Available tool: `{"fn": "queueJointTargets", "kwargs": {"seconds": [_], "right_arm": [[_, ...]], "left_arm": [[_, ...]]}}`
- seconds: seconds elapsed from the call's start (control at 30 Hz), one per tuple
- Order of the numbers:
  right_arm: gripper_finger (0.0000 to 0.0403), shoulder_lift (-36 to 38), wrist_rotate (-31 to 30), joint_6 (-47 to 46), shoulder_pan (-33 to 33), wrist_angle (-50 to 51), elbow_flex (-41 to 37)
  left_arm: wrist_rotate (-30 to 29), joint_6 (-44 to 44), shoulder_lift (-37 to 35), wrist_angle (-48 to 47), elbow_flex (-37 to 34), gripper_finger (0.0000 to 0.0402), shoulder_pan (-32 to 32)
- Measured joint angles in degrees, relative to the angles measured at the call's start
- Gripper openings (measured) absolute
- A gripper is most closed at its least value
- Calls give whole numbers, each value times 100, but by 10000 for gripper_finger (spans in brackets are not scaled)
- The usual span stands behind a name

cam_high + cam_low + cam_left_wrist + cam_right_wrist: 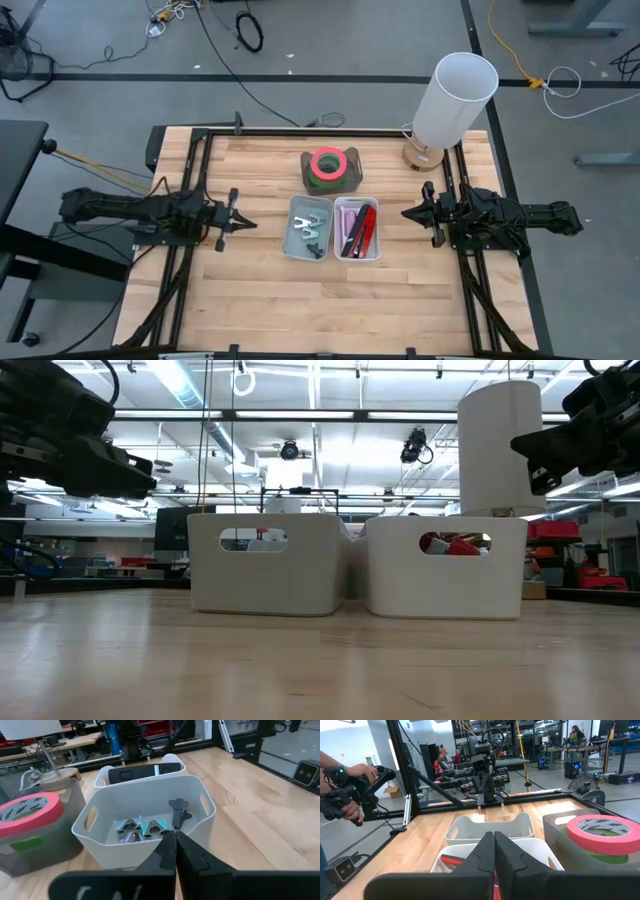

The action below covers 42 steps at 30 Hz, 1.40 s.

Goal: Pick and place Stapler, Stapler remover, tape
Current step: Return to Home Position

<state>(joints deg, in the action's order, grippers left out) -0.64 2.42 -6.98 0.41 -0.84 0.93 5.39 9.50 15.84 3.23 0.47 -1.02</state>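
Two white bins stand side by side mid-table. The left bin (308, 228) holds teal-and-silver staple removers (142, 827) and a black one (178, 812). The right bin (358, 230) holds red and black staplers (362, 228), and a red one (452, 861) shows in the right wrist view. A pink tape roll (327, 164) lies on a green roll in a grey bin (345, 180) behind them. My left gripper (245, 222) is shut, left of the bins and pointing at them. My right gripper (408, 212) is shut, right of the bins, holding nothing.
A white cylinder lamp (450, 100) on a wooden base stands at the far right corner. A black frame (200, 150) runs round the table top. Bare wood lies in front of the bins. A person's hands (350, 785) hold a controller beyond the table.
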Motion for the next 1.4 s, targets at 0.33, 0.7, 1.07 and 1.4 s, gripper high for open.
{"fn": "queueJointTargets", "kwargs": {"seconds": [0.33,0.7,1.07,1.4], "right_arm": [[4,0,0,0,2,2,0],[4,0,0,0,2,0,0],[4,-1,0,0,2,0,0],[4,-2,-17,0,2,2,0]], "left_arm": [[-57,-140,-786,-172,2,1,0],[-87,-615,-1375,-220,1,5,0],[-122,-634,-1578,-238,0,6,0],[-121,-599,-1583,-76,-11,7,-6]]}}
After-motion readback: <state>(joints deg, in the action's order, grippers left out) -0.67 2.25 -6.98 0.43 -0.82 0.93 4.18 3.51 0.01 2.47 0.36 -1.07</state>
